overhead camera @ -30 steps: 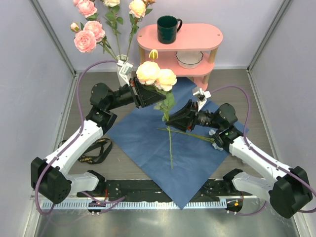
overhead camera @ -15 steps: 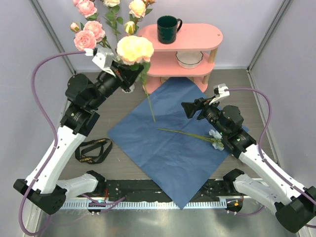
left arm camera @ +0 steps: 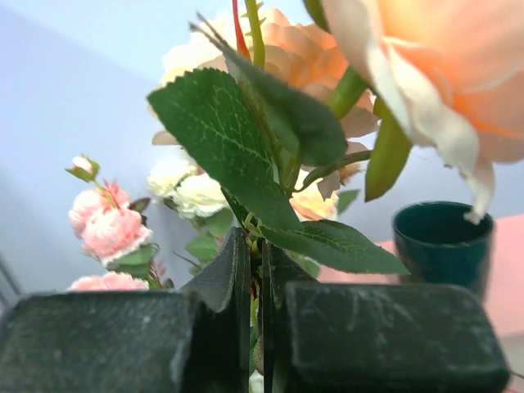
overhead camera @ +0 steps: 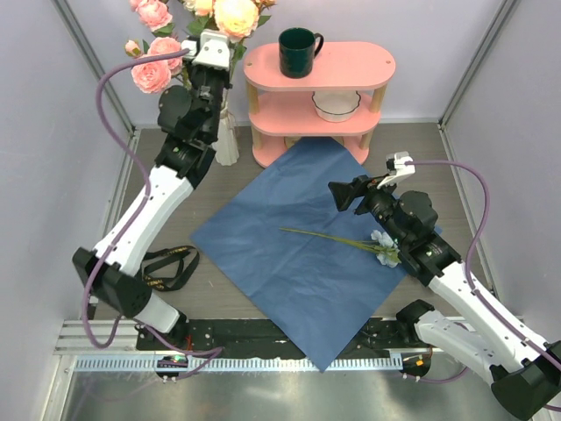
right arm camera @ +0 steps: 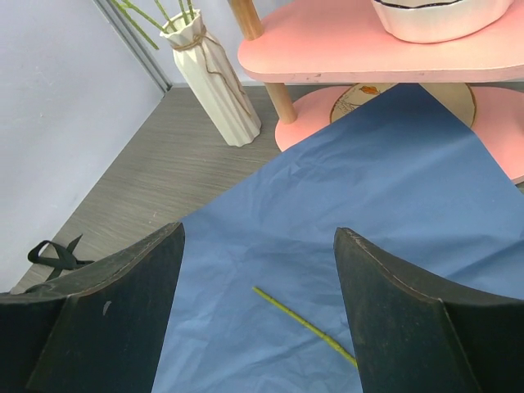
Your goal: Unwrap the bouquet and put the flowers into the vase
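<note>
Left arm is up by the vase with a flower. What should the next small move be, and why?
Probably lower the left arm straight down so the stem slides into the vase before letting go. The left fingers are shut on the stem of the peach rose, held high above the vase's neck. Whether the stem's end is already inside is hidden.

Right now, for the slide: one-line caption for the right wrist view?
Open right gripper over the blue paper and a loose stem, vase beyond.
</note>
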`<move>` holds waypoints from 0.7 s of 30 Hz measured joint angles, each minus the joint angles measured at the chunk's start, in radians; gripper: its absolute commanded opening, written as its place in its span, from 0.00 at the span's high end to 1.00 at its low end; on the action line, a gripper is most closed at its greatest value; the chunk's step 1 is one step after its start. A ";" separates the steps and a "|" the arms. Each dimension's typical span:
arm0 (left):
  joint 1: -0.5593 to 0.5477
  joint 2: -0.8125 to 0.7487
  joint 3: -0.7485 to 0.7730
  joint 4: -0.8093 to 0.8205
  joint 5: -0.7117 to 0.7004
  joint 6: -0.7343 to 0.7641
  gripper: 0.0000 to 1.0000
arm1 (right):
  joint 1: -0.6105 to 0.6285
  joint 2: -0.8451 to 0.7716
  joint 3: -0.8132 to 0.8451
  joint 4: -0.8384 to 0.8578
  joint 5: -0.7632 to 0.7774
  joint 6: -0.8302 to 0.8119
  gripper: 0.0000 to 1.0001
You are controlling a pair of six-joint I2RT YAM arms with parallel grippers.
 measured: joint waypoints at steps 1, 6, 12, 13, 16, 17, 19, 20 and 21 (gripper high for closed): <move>0.002 0.033 0.024 0.019 -0.018 0.027 1.00 | 0.000 -0.002 0.000 0.000 0.000 0.000 0.21; 0.018 0.154 0.124 0.092 -0.071 0.108 1.00 | 0.000 -0.005 0.000 -0.002 0.004 -0.001 0.21; 0.045 0.209 0.143 0.164 -0.093 0.134 1.00 | 0.000 -0.005 0.000 -0.003 0.008 -0.003 0.21; 0.050 0.217 0.143 0.179 -0.098 0.135 1.00 | 0.000 -0.005 0.000 -0.003 0.008 -0.003 0.21; 0.062 0.232 0.143 0.208 -0.104 0.134 1.00 | 0.000 -0.004 0.000 -0.004 0.008 -0.004 0.21; 0.066 0.237 0.143 0.217 -0.104 0.128 1.00 | 0.000 -0.003 0.000 -0.005 0.008 -0.005 0.21; 0.072 0.245 0.143 0.225 -0.108 0.115 1.00 | 0.000 -0.002 0.000 -0.005 0.007 -0.006 0.21; 0.075 0.248 0.143 0.230 -0.112 0.109 1.00 | 0.000 0.001 0.000 -0.005 0.007 -0.006 0.21; 0.077 0.252 0.143 0.233 -0.117 0.099 1.00 | 0.000 0.003 0.000 -0.005 0.007 -0.006 0.21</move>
